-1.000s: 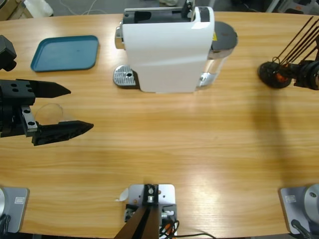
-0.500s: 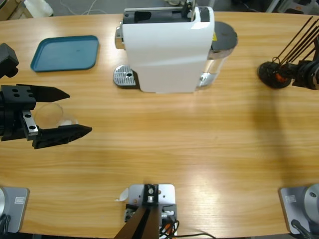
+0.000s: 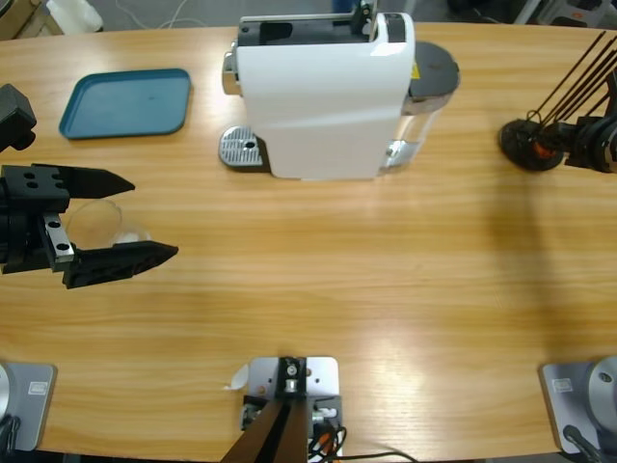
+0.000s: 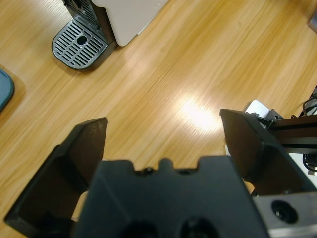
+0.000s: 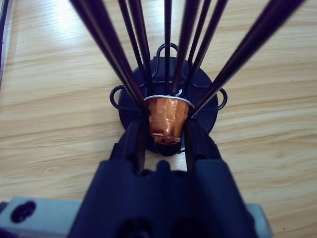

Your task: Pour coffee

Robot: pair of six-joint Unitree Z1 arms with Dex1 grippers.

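Little has changed: the left gripper (image 3: 123,214), slightly withdrawn, is kept spread above the glass (image 3: 93,220); a copper capsule (image 5: 168,117) is clenched by the right gripper (image 5: 163,132).

The long, light-wood tabletop (image 3: 318,260) carries a teal rectangular plastic tray (image 3: 125,102), a white boxy coffee machine (image 3: 323,95), a clear round tumbler glass (image 3: 96,220) below the left hand (image 3: 145,217) jaws, and a black wire capsule rack (image 3: 530,145) at the right hand (image 5: 163,134).

The left end effector (image 3: 130,217) is spread wide above a clear glass (image 3: 96,220); a blue tray (image 3: 125,101) lies beyond it, a white coffee machine (image 3: 323,96) farther off.
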